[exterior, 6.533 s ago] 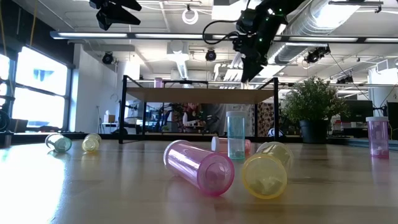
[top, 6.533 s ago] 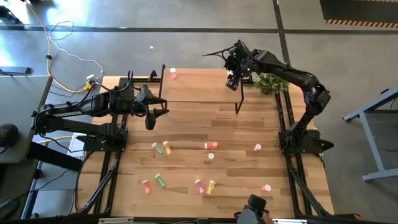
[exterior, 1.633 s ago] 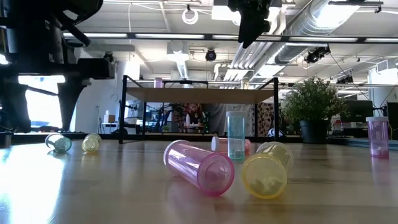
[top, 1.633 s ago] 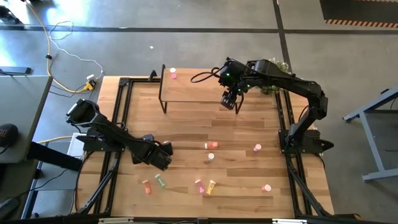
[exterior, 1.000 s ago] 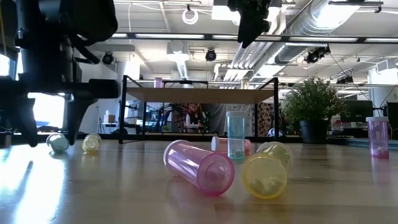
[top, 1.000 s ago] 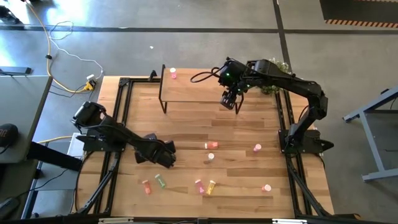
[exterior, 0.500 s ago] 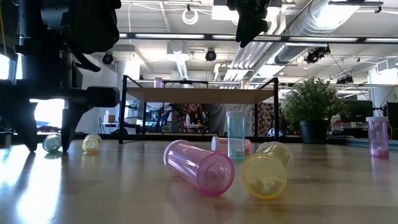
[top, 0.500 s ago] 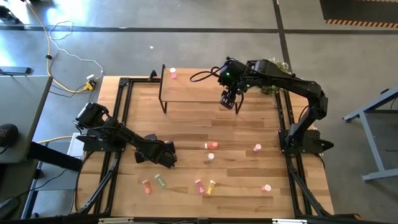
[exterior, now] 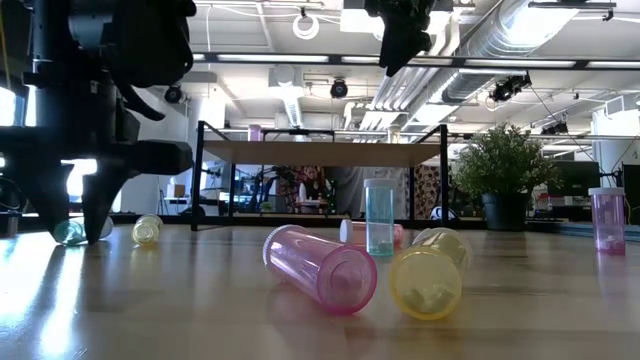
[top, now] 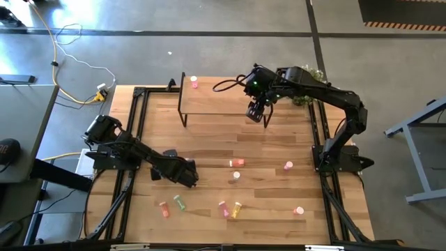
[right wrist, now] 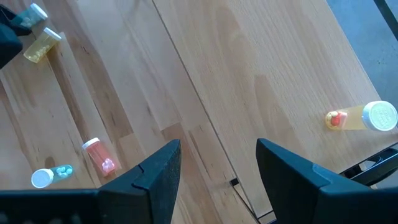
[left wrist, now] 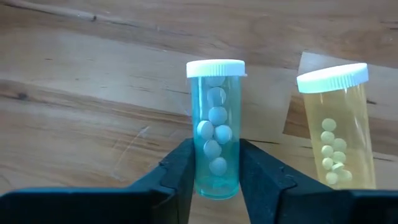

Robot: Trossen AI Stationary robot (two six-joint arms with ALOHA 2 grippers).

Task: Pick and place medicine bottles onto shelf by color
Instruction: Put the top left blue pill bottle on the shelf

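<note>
Pinching a green bottle (left wrist: 214, 127) lying on the table (top: 279, 139), the left gripper (left wrist: 214, 180) is working low at the table's left side, a yellow bottle (left wrist: 339, 127) lying just beside it. The right gripper (right wrist: 214, 165) is hovering with fingers spread above the shelf (top: 216, 101), where one yellow bottle (right wrist: 364, 117) is standing.

Left claw (exterior: 72, 230) — on green bottle (exterior: 68, 232)

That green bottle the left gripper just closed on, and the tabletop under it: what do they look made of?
Green bottle: probably clear tinted plastic, glossy, since the pills inside show through; its white cap looks opaque, ribbed plastic. The left gripper is shut on it. Tabletop: wood planks with visible grain and seams, smooth satin finish.
</note>
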